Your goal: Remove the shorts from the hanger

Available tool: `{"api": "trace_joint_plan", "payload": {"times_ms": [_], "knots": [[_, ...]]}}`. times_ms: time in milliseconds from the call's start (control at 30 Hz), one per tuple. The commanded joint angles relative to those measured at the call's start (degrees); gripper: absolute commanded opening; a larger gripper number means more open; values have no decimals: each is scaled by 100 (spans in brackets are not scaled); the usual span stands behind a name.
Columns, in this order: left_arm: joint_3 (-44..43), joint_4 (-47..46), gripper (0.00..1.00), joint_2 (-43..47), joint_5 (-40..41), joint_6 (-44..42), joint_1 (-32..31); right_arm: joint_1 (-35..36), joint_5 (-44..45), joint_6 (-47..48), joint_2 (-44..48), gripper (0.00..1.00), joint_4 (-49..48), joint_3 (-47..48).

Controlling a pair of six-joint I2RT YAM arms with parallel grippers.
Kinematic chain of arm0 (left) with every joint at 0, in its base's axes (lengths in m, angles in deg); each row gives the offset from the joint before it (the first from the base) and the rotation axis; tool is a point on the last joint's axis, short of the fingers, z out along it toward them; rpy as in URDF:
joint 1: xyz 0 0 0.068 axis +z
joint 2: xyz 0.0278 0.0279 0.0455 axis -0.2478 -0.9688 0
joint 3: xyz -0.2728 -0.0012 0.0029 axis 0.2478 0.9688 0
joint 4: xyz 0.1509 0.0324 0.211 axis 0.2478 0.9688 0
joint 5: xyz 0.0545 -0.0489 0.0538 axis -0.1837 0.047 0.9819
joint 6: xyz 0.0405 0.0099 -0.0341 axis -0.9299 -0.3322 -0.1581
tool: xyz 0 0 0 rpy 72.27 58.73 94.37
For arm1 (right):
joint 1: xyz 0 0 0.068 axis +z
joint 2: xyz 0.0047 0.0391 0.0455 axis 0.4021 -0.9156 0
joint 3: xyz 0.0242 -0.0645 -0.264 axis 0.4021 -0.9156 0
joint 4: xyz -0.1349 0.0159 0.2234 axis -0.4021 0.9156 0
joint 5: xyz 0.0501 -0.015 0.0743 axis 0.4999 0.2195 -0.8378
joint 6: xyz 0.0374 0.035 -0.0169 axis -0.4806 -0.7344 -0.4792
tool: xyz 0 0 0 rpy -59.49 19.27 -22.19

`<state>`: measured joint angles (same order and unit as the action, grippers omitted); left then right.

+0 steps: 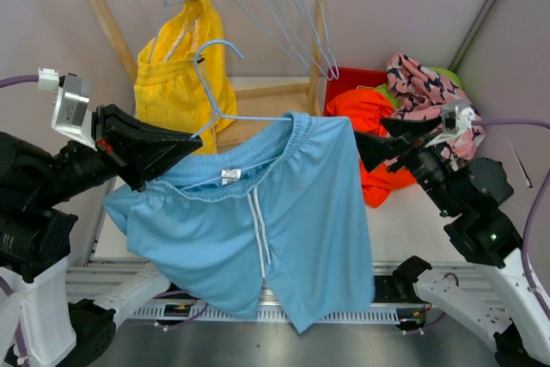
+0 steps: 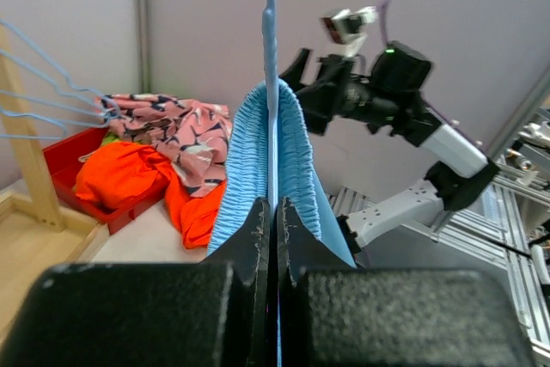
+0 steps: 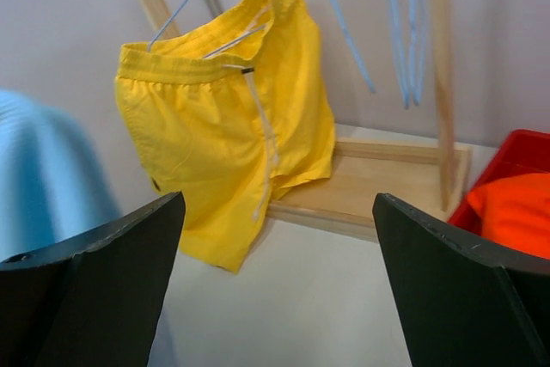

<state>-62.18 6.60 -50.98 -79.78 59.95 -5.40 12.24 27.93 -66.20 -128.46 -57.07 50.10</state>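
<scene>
Holding the hanger (image 1: 209, 88) wire, the left gripper (image 2: 276, 208) is pinched shut on it, and the light blue shorts (image 1: 284, 204) hang from it in the air, in front of the wooden rack (image 1: 320, 32). The right gripper (image 1: 371, 137) is wide open and holds nothing — it sits just beside the right end of the waistband. It should pinch that end and slide it off sideways, toward the red bin (image 1: 344, 79). That side looks open — the yellow shorts (image 1: 176, 66) hang well behind
</scene>
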Motion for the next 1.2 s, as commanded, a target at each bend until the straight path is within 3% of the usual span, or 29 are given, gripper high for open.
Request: {"api": "trace_joint_plan", "payload": {"times_ms": [0, 133, 400, 733, 767, 800, 900, 933, 1167], "knots": [[-385, 120, 0, -112, 618, -447, -12, 27, 1089, 236, 514, 99, 208, 66], [-288, -63, 0, -156, 434, -334, -12, 35, 1013, 667, 815, 100, 121, 92], [-288, -442, 0, -121, -67, -26, -12, 35, -1000, 536, -387, 99, -19, 383], [-296, -539, 0, -121, -182, 80, -12, 36, -1406, 123, -1224, 98, -1171, -205], [-297, -530, 0, -121, -173, 80, -12, 36, -1371, 105, -1206, 94, -1206, -241], [-279, -521, 0, -121, -155, 62, -12, 27, -1344, 105, -1189, 67, -1250, -285], [-305, -434, 0, -129, -76, 1, -12, 27, -1073, 201, -952, 10, -1295, -452], [-305, -381, 0, -147, -50, -43, -12, 27, -750, 219, -864, 0, -1286, -478], [-244, -12, 0, -147, 126, -298, -12, -543, 1186, 254, -213, 0, -996, -392]]}}
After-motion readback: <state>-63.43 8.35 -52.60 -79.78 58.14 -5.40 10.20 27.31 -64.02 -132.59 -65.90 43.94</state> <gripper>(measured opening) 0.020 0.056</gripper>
